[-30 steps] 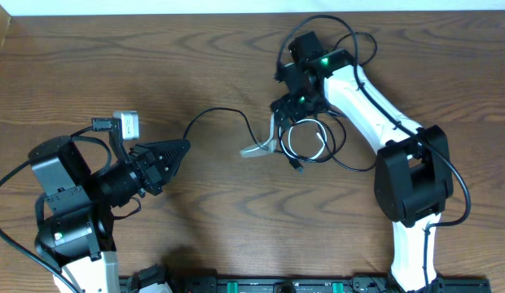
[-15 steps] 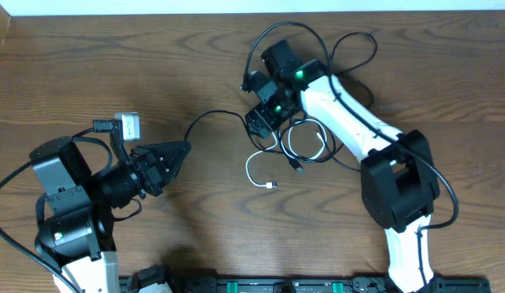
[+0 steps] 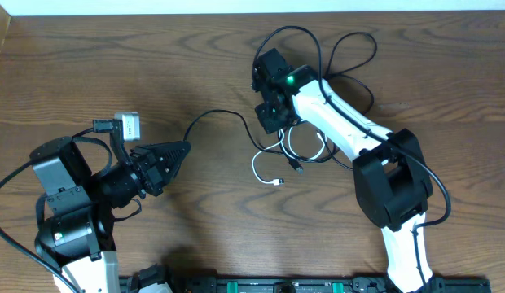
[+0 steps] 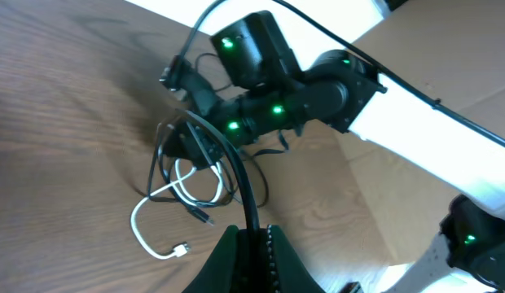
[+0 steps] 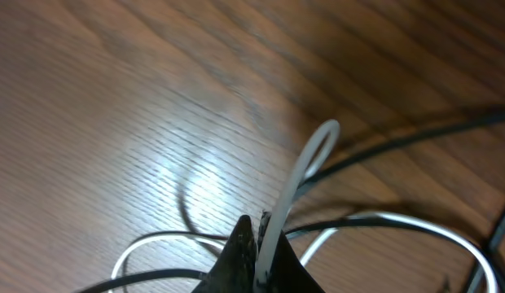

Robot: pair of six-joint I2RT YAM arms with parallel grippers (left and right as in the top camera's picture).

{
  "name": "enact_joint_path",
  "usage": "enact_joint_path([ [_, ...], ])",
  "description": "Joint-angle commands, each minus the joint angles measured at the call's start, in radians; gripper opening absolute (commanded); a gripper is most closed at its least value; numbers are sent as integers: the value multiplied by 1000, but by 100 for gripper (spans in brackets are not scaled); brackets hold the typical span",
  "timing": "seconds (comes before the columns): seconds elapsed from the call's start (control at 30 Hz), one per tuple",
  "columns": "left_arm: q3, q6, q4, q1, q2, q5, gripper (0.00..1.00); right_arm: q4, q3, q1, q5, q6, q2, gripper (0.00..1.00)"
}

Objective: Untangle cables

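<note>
A tangle of thin black and white cables [image 3: 303, 146] lies mid-table right of centre. My right gripper [image 3: 271, 129] is at its left edge, shut on the white cable [image 5: 295, 181], which rises from the jaws [image 5: 257, 230] in a loop. That cable's free end and small plug [image 3: 276, 182] curl toward the front. My left gripper [image 3: 186, 147] is shut on a black cable [image 3: 216, 112] that arcs right into the tangle. In the left wrist view this black cable [image 4: 243, 175] runs straight up out of the gripper [image 4: 254, 234] toward the white cable [image 4: 142, 232].
Some of the tangle's black cables [image 3: 350, 49] loop behind it near the table's far edge [image 3: 155, 15]. A black rail with green parts [image 3: 277, 285] runs along the front edge. The left arm's base [image 3: 65, 220] fills the front left corner.
My right gripper has swung left along the tangle and shut on the white cable. The white cable's plug end now lies loose on the table. The left arm has not moved.
</note>
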Motion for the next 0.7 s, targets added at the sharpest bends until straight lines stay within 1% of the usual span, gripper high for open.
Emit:
enact_joint_path([
  [0.0, 5, 27, -6, -2, -8, -150, 7, -69, 120, -13, 26, 6, -119, 1],
  [0.03, 5, 27, -8, -2, -6, -204, 7, -85, 143, -14, 26, 0, -137, 1],
  [0.07, 5, 35, -14, -2, -3, -275, 7, -130, 224, -17, 26, -16, -196, 1],
  [0.1, 5, 35, -14, -2, -1, -296, 7, -140, 248, -18, 26, -23, -215, 1],
  [0.13, 5, 36, -18, -2, 6, -346, 7, -163, 314, -18, 26, -43, -269, 1],
  [0.23, 5, 63, -26, -2, 22, -401, 7, -181, 418, -21, 68, -60, -375, 1],
  [0.27, 5, 72, -30, -2, 29, -412, 7, -182, 441, -21, 93, -60, -406, 1],
  [0.3, 5, 80, -35, -2, 41, -422, 8, -179, 481, -21, 155, -60, -472, 1],
  [0.33, 5, 80, -37, -2, 48, -431, 7, -177, 492, -21, 176, -61, -493, 1],
  [0.43, 5, 103, -40, -2, 87, -439, 7, -163, 543, -21, 294, -100, -629, 1],
  [0.6, 5, 103, -39, -2, 152, -439, 8, -164, 553, -40, 462, -105, -802, 1],
  [0.63, 5, 106, -39, -2, 172, -438, 7, -170, 553, -55, 527, -105, -844, 1],
  [0.67, 5, 111, -40, -2, 177, -438, 7, -171, 553, -60, 557, -105, -859, 1],
])
